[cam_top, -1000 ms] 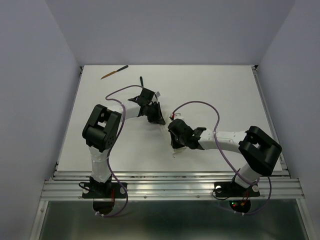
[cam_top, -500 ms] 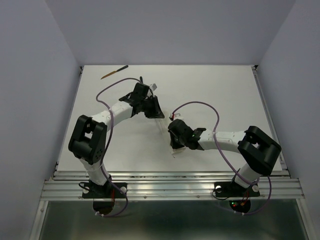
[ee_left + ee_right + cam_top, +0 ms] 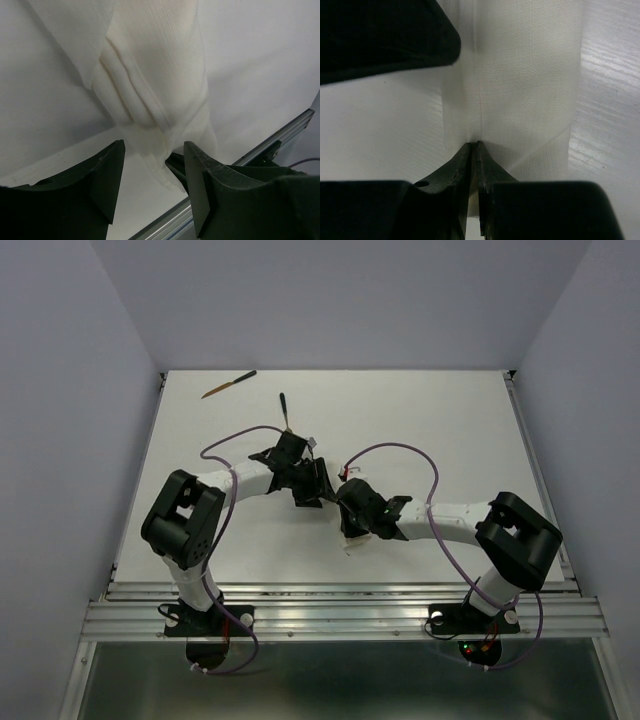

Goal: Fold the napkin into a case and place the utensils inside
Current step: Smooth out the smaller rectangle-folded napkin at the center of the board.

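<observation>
Tightly nipping napkin (image 3: 520, 75) — right pincer (image 3: 474, 150); left pincer (image 3: 154, 150), agape

White table (image 3: 450, 440) — napkin (image 3: 165, 60), two utensils (image 3: 229, 384)

The left arm (image 3: 245, 480) and right arm (image 3: 455, 518) share one build: white tubular links joined by bulky black housings, on black bases (image 3: 205, 622). A thin purple cable (image 3: 235, 432) runs along each. The left gripper (image 3: 154, 150) has broad, matte black wedge fingers; the right gripper (image 3: 474, 145) has slim black tips, one with a small round hole.
</observation>
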`<state>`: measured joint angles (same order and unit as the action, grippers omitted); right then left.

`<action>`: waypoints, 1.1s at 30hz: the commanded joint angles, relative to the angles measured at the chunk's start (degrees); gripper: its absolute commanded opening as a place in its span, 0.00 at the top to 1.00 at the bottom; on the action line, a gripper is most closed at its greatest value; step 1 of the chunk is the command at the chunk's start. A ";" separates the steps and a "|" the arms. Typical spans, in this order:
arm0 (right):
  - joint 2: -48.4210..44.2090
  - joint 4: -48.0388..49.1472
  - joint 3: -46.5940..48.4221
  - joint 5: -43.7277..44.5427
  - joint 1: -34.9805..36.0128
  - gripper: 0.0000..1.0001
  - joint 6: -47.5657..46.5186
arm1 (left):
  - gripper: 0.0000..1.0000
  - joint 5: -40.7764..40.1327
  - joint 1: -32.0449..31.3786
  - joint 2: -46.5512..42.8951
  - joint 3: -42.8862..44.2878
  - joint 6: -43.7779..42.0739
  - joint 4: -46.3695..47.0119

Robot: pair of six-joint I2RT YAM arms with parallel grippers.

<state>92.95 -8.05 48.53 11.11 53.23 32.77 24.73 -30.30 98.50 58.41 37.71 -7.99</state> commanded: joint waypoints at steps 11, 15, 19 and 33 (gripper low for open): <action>-1.01 1.81 -0.37 0.05 0.12 0.86 -0.78 | 0.39 -6.00 -3.80 3.72 -3.13 3.77 4.56; -1.54 1.81 -0.19 0.05 0.12 0.86 -0.87 | 0.43 -9.34 -4.32 4.16 -3.13 3.77 3.25; -2.24 1.64 -0.11 0.22 0.12 0.86 -0.96 | 0.55 -10.58 -4.76 5.12 -3.04 3.77 3.07; -8.39 -3.46 2.44 2.07 0.12 0.62 -2.63 | 1.00 -10.76 -4.85 5.83 -1.90 3.77 2.63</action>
<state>87.18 -10.26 48.66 11.70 53.23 31.16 17.50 -34.89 103.11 56.60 42.70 -2.81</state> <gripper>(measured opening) 0.371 0.117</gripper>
